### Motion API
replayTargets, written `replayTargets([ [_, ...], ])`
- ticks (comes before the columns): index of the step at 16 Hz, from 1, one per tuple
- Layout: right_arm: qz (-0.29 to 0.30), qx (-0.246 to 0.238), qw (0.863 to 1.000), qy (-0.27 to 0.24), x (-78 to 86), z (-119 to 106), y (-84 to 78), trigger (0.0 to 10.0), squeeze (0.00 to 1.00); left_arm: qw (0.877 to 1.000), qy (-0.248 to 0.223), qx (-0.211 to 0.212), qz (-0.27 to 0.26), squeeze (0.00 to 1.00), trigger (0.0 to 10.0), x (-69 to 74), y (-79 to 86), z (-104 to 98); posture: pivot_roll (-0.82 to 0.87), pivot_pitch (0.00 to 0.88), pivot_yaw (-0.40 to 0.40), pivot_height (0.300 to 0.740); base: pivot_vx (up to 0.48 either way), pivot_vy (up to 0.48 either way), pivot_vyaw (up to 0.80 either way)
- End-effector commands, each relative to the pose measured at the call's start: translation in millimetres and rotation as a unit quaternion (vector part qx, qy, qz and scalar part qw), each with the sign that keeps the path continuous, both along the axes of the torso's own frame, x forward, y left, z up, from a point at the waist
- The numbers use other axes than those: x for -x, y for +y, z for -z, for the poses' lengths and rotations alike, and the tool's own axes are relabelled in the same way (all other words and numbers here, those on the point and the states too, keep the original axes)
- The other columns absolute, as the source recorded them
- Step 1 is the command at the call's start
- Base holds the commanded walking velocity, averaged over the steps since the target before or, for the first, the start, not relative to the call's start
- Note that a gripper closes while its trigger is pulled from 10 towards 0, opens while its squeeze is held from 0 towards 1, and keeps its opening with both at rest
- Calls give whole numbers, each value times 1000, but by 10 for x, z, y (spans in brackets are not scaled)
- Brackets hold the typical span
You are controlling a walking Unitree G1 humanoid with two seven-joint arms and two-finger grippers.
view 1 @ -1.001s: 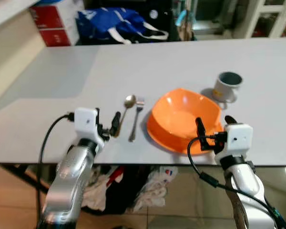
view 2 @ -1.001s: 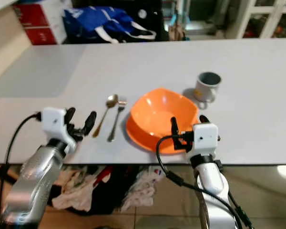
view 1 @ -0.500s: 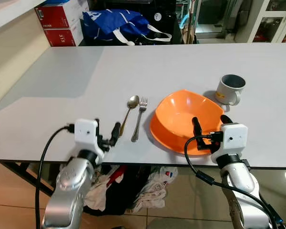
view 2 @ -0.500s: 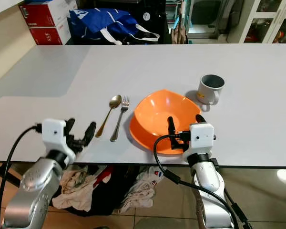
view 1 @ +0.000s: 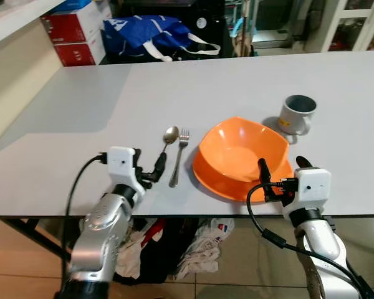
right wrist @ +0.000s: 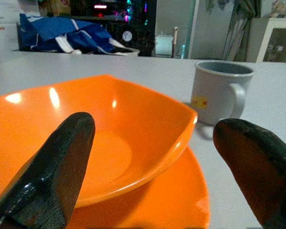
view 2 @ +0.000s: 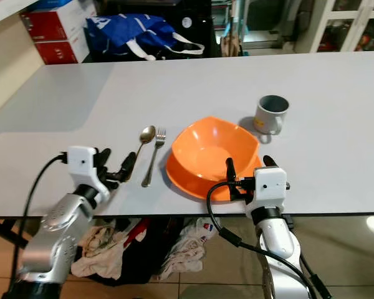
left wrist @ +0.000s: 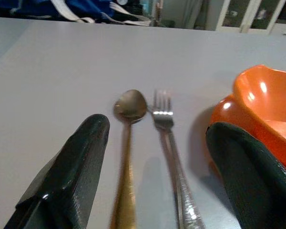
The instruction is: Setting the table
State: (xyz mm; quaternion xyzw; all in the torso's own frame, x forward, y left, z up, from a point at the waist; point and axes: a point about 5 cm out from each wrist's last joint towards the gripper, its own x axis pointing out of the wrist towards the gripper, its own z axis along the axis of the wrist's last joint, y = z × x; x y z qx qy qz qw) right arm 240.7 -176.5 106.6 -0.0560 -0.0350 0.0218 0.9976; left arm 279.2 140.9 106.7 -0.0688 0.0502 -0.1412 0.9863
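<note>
Both jaws stood wide and empty at the near edge of the bench.

The left gripper [view 1: 151,172] sat just short of the handle ends of the gold-toned metal spoon [view 1: 166,143] and the silver metal fork [view 1: 178,158]; the two lay side by side, long axes running straight away from the jaws, bowl and tines at the far end; the left arm was plainly the nearer to the spoon and fork; the right gripper [view 1: 280,170] straddled the near rim of the orange square bowl [view 1: 240,149] resting on an orange plate [view 1: 219,180]; a grey ceramic mug [view 1: 297,114] stood beyond; the pale grey bench [view 1: 93,99] was otherwise bare; a blue bag [view 1: 146,34] and red boxes [view 1: 71,40] lay behind.
</note>
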Motion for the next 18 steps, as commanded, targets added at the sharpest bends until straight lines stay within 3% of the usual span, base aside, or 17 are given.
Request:
replayTargets([
  [1,-5,2,1000,-11,-5,-61,5,10000,0,1000,-1,-3,3,0,10000,-22,-8,6,-235,0,103,740,0,0,0],
  [7,-5,-11,1000,-3,-44,-23,7,10000,0,999,-31,-9,0,0,10000,-7,-48,-154,-202,0,112,740,0,0,0],
  [18,-34,-10,999,13,-84,86,77,10000,0,999,-33,4,-19,0,10000,-10,-11,-191,-181,0,86,740,0,440,0],
])
